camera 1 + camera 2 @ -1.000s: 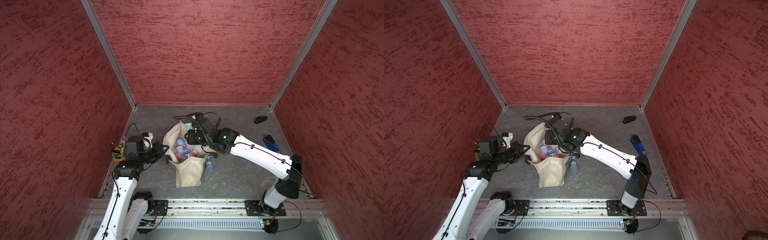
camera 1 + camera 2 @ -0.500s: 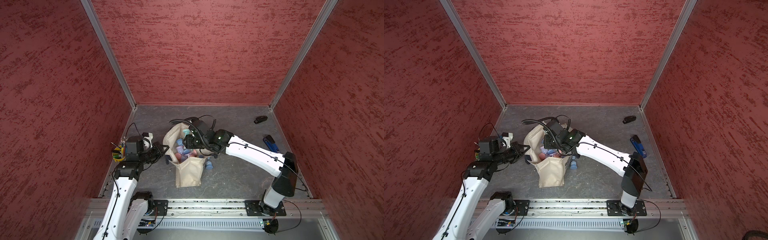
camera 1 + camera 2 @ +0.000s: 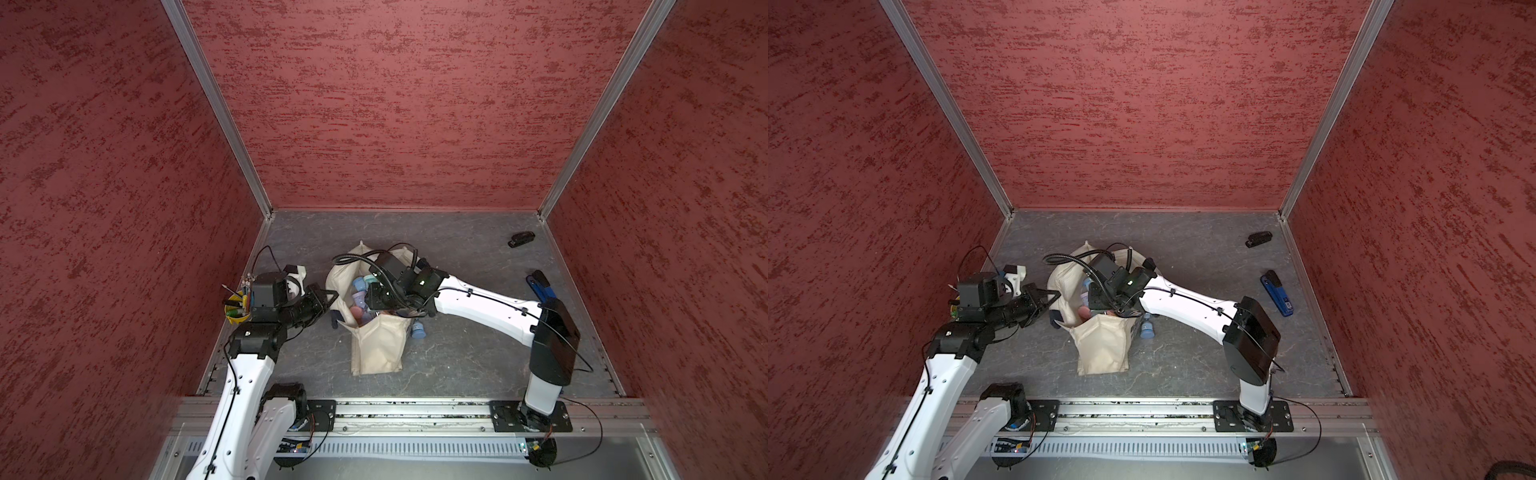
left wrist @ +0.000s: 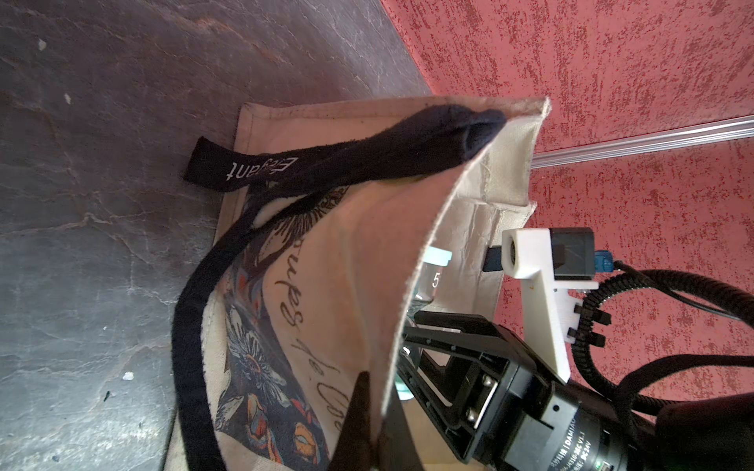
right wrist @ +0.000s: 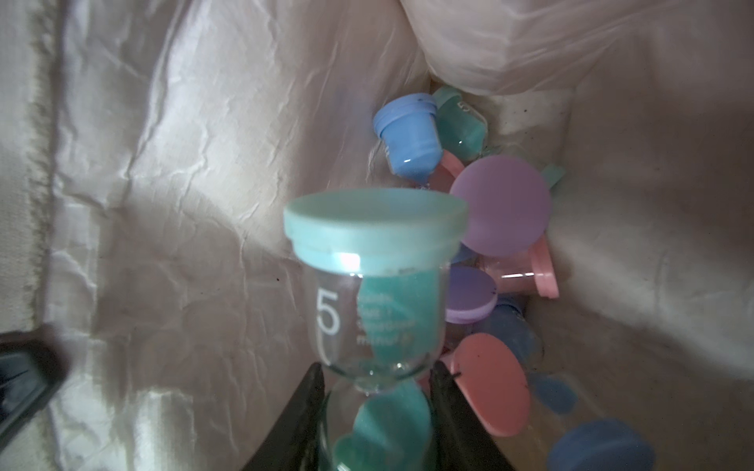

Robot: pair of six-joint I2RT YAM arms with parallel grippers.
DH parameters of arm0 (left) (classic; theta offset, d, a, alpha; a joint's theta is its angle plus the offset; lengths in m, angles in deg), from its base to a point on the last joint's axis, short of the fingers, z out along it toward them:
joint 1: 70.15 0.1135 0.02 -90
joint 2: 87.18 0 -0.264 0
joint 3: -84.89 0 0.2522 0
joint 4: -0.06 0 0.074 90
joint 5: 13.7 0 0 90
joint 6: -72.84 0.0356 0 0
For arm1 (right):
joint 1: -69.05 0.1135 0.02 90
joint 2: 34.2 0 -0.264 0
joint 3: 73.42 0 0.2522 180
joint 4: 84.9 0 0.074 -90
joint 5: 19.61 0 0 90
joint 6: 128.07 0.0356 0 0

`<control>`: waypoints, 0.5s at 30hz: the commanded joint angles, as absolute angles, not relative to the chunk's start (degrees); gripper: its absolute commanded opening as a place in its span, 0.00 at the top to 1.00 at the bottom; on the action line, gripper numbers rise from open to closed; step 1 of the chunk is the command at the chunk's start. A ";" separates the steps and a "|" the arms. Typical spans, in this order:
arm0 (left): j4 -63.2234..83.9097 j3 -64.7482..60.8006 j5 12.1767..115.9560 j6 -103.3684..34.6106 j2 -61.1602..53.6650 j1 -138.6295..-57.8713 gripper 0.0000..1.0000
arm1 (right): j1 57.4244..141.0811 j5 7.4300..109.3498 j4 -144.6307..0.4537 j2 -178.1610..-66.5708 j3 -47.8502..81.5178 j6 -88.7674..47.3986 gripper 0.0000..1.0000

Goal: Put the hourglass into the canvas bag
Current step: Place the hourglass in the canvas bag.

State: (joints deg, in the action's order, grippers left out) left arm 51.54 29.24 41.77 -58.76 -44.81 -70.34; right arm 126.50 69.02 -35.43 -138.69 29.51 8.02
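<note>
The cream canvas bag (image 3: 376,349) (image 3: 1100,349) stands on the grey floor with its mouth open upward. My left gripper (image 3: 328,298) (image 4: 375,387) is shut on the bag's rim (image 4: 412,285), holding that side up. My right gripper (image 3: 372,297) (image 5: 377,371) reaches into the mouth and is shut on the glass waist of a teal hourglass (image 5: 375,261) marked "5". Its teal cap (image 4: 438,257) shows past the rim in the left wrist view. Several more hourglasses (image 5: 500,204), blue, purple and pink, lie deeper inside the bag.
A blue hourglass (image 3: 417,331) (image 3: 1147,328) lies on the floor against the bag's right side. A yellow cup of pens (image 3: 237,309) stands by the left wall. A blue-and-black tool (image 3: 540,286) and a small black object (image 3: 521,240) lie at the right.
My right arm has swung left and pushed the held hourglass further into the bag's mouth. The left arm and the bag have stayed put.
</note>
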 commanded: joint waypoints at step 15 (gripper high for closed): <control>51.79 29.29 41.61 -58.24 -45.30 -70.59 0.99 | 127.01 71.72 -35.11 -139.89 32.19 8.08 0.46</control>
State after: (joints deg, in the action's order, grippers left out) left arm 51.52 29.24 41.77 -58.74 -44.81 -70.34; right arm 126.61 69.04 -36.31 -140.81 29.27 8.56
